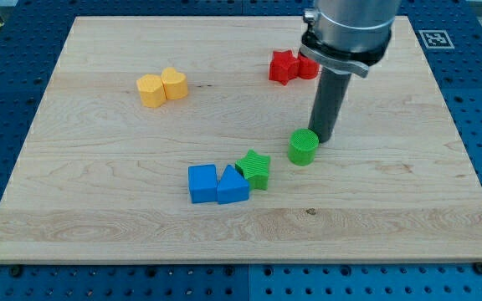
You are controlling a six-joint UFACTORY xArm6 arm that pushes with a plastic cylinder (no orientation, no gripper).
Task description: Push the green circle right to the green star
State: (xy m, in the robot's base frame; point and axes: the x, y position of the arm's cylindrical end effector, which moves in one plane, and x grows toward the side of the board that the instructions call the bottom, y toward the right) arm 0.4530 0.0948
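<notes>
The green circle (303,147) lies on the wooden board, a short way to the right of and slightly above the green star (254,168). A small gap separates them. My tip (322,138) stands right at the circle's upper right edge, touching or nearly touching it. The green star touches the blue triangle-like block (232,186) at its lower left.
A blue square block (202,184) sits left of the blue triangle. A red star (283,66) and a red round block (307,67), partly hidden by the arm, lie at the top. Two yellow blocks (161,86) lie at the upper left.
</notes>
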